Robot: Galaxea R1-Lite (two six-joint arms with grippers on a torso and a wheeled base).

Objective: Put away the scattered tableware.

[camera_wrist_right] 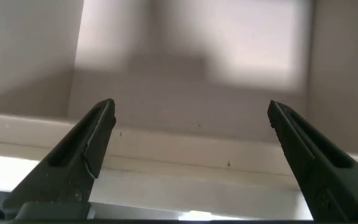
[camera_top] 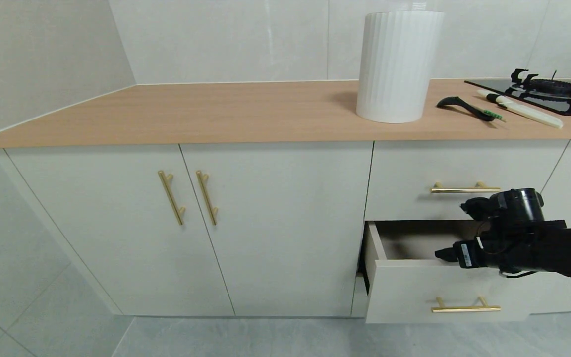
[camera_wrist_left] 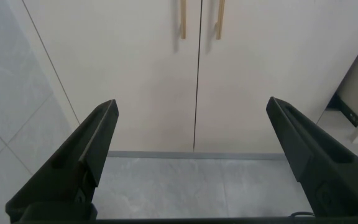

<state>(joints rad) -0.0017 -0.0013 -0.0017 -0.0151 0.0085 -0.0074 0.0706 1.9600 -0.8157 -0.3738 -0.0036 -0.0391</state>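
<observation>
The task is, I judge, at its beginning. The lower drawer [camera_top: 414, 292] is pulled out, so a place for storing is ready. The two pieces of tableware lie on the counter [camera_top: 216, 111], well apart from the drawer: a black spoon [camera_top: 464, 105] and, just beside it, a long pale tool, probably a knife [camera_top: 523, 110]. In the part of the drawer that shows I see no tableware, so both pieces seem left to pick up and bring down.

The right gripper [camera_wrist_right: 191, 115] is at the mouth of the open drawer, its fingers spread wide with nothing between them. The left gripper [camera_wrist_left: 191, 112] is low before the cupboard doors [camera_top: 275, 228], also spread wide and holding nothing.

A tall white ribbed container [camera_top: 397, 67] stands on the counter near the spoon, and a stove [camera_top: 548, 91] is just behind the knife. Both could crowd a reach to these pieces. The upper drawer [camera_top: 464, 171] is closed. The open drawer stands out below the counter edge, so an arm going up must pass around it.
</observation>
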